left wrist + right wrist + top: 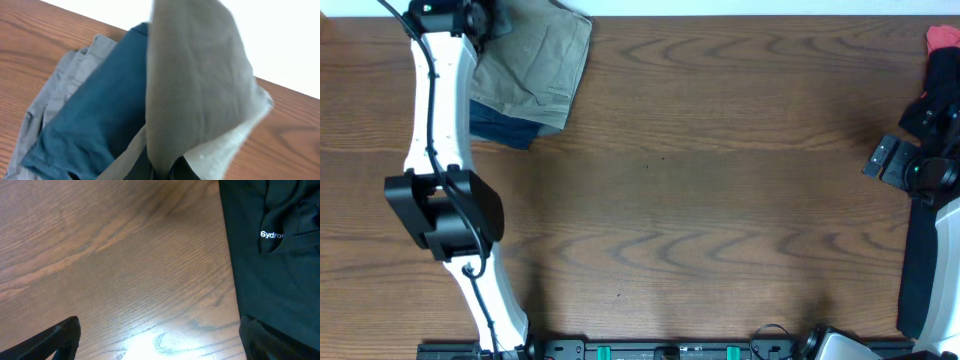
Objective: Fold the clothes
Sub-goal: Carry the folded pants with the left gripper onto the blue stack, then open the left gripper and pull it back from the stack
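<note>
A folded pale khaki-green pair of shorts lies at the table's far left on top of a navy garment. My left gripper is at the far edge of that pile, shut on a fold of the khaki cloth, which stands up from the jaws. The left wrist view also shows the navy garment and a grey one under it. My right gripper is open and empty above bare wood at the far right, next to a black garment with white lettering.
A pile of black clothes with a red piece on top sits at the far right edge. The wooden table runs between the two piles. The arm bases stand along the front edge.
</note>
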